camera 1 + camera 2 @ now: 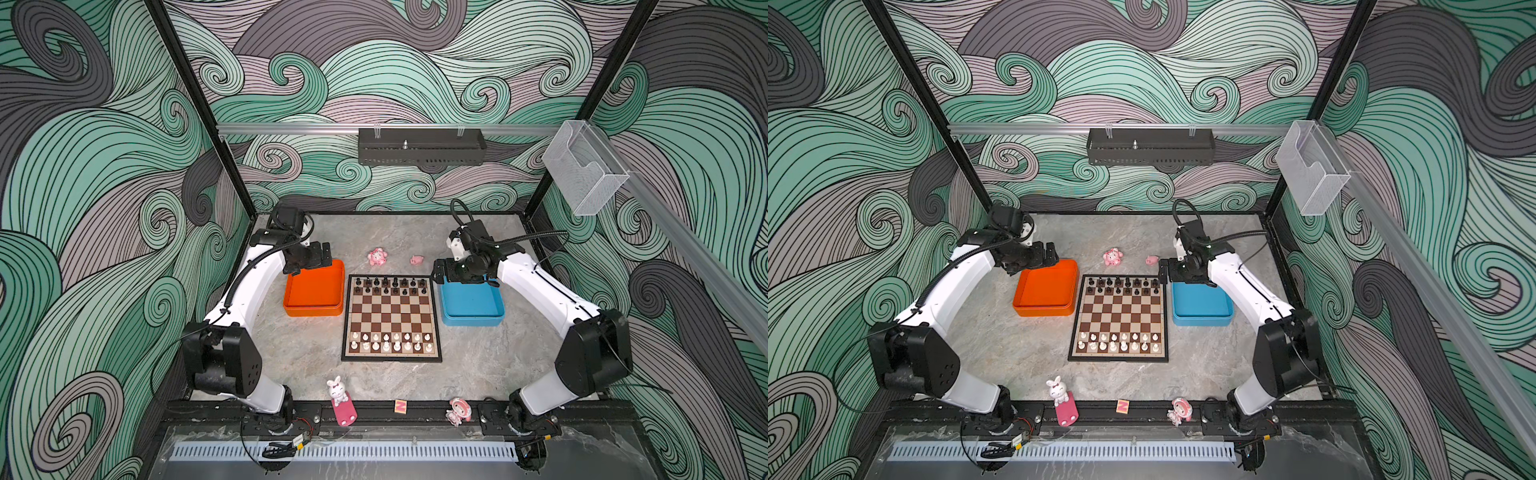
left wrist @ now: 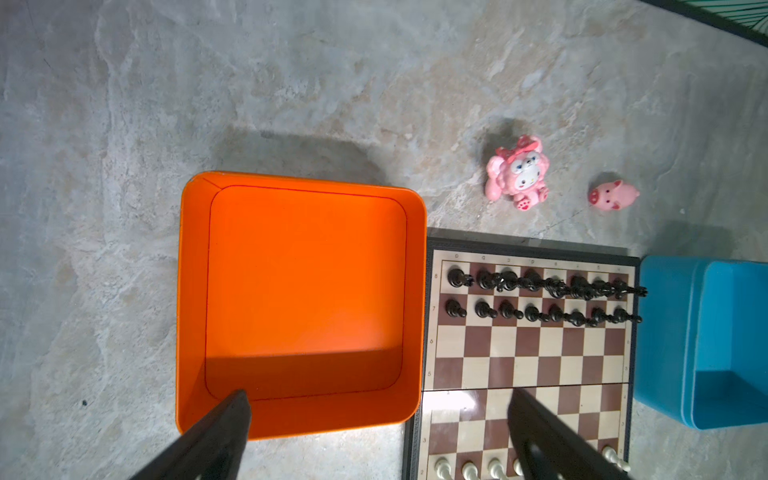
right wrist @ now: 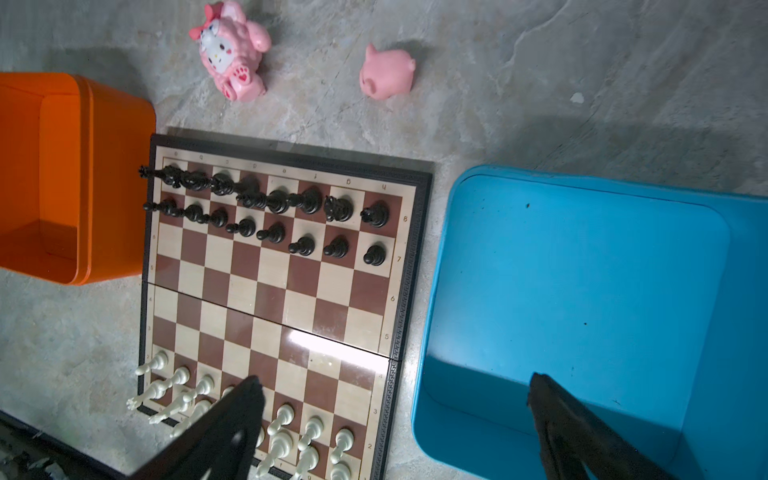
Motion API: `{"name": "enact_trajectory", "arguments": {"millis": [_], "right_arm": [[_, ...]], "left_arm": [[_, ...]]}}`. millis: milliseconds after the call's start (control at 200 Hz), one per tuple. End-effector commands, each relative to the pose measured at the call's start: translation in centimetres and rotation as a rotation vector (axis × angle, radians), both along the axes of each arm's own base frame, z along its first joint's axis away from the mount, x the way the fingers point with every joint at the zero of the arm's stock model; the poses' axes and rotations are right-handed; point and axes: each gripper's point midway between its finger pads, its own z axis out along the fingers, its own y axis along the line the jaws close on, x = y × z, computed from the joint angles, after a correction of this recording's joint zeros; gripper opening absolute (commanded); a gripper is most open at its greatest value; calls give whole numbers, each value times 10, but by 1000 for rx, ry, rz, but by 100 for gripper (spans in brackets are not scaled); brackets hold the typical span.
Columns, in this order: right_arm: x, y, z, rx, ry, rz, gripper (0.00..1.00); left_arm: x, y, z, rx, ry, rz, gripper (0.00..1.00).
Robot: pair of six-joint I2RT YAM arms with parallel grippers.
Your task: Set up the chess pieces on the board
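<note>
The board (image 1: 390, 318) lies flat mid-table in both top views. Black chess pieces (image 1: 390, 284) fill its two far rows, and white chess pieces (image 1: 390, 341) fill its two near rows. My left gripper (image 1: 322, 253) hovers open above the far edge of the orange tray (image 1: 313, 309), holding nothing. In the left wrist view its fingers (image 2: 232, 419) spread wide over the tray and the board (image 2: 528, 353). My right gripper (image 1: 438, 272) hangs open over the far edge of the blue tray (image 1: 471, 320), also holding nothing. Its fingers (image 3: 232, 419) straddle the white pieces (image 3: 282, 419) and the blue tray (image 3: 582, 270).
Both trays look empty inside. Two pink toys, a figurine (image 1: 377, 257) and a pig (image 1: 416, 260), lie beyond the board. At the front rail stand a white bunny (image 1: 338, 390), a small letter block (image 1: 400, 406) and a pink-hatted doll (image 1: 458, 411).
</note>
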Motion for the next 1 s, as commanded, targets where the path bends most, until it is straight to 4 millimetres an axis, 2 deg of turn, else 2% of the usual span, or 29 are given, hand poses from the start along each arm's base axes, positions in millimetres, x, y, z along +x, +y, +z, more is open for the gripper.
{"name": "enact_trajectory", "arguments": {"millis": [0, 185, 230, 330, 410, 495, 595, 691, 771, 911, 991], "right_arm": [[12, -26, 32, 7, -140, -92, 99], [26, -78, 55, -81, -248, -213, 99], [30, -86, 57, -105, -261, -224, 99], [35, -98, 57, -143, -278, -213, 99], [43, -97, 53, -135, -335, -147, 99], [41, -113, 42, -160, -356, -219, 99], [41, -121, 38, -176, -447, -221, 99], [37, -140, 32, -210, -531, -330, 99], [35, -142, 26, -216, -617, -326, 99], [26, -147, 12, -259, -649, -316, 99], [25, -144, 3, -280, -650, -261, 99]], "left_arm": [[13, 3, 42, 5, -239, -13, 99], [21, 37, 54, 163, -343, 103, 99], [23, 40, 55, 209, -369, 78, 99], [31, 44, 66, 255, -484, 67, 99], [33, 44, 77, 252, -560, 67, 99], [29, 49, 81, 239, -600, 123, 99], [22, 60, 69, 281, -597, 169, 98], [13, 78, 57, 328, -574, 269, 99], [11, 87, 43, 359, -573, 311, 99], [13, 93, 14, 406, -568, 318, 99], [14, 83, -4, 438, -588, 210, 99]]}}
